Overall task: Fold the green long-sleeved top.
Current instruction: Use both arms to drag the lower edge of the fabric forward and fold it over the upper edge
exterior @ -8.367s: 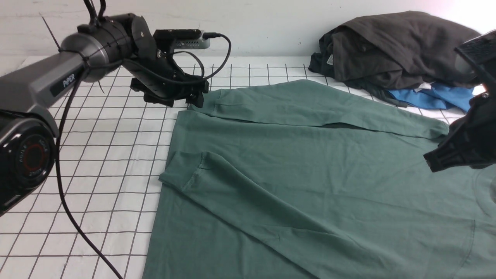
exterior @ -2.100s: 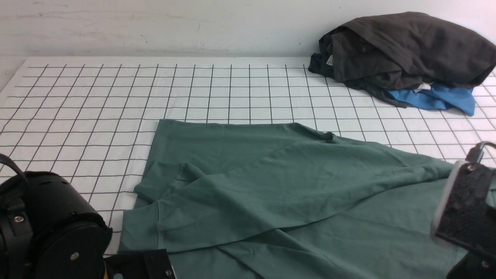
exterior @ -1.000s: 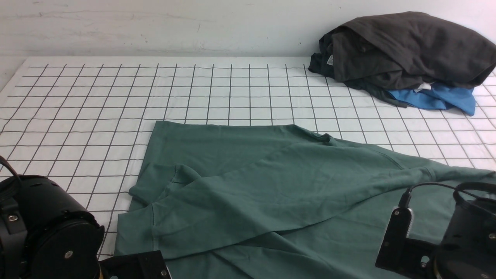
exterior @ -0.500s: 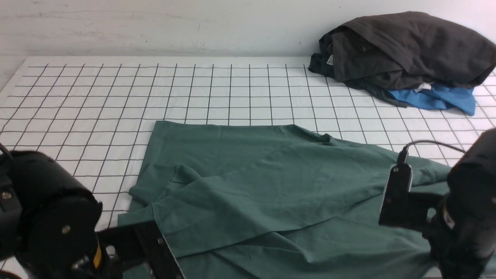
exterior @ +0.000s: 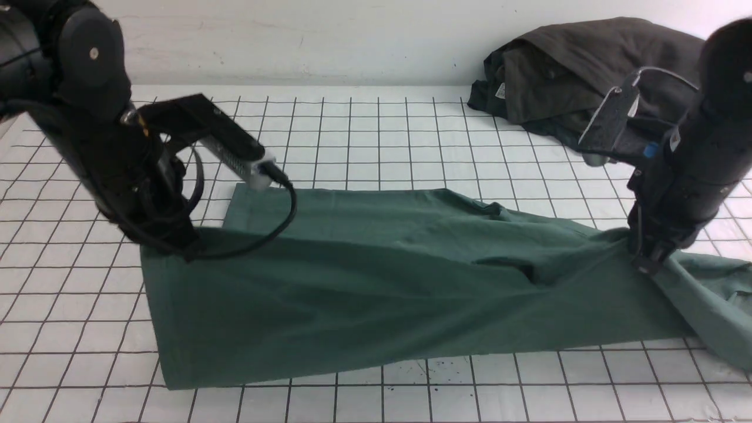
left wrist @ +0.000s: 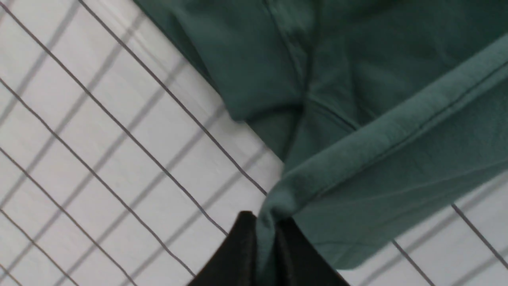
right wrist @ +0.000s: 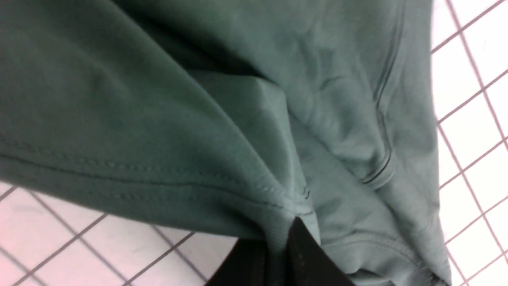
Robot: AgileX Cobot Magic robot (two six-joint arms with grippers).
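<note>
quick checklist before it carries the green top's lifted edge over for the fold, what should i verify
1. left jaws shut on the green top at its hem: ok.
2. right jaws shut on the top's edge: ok.
3. held edge smooth from one grip to the other: not ok, a dark crease dips toward the right side.
4. sleeves lying flat under the raised layer: cannot tell, hidden.
5. dark garment pile apart from the top: ok.

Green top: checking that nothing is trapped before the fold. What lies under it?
Only the white gridded cloth shows around the green top, and below its lifted corners in both wrist views. Whatever lies beneath the flat middle is covered by the fabric.
</note>
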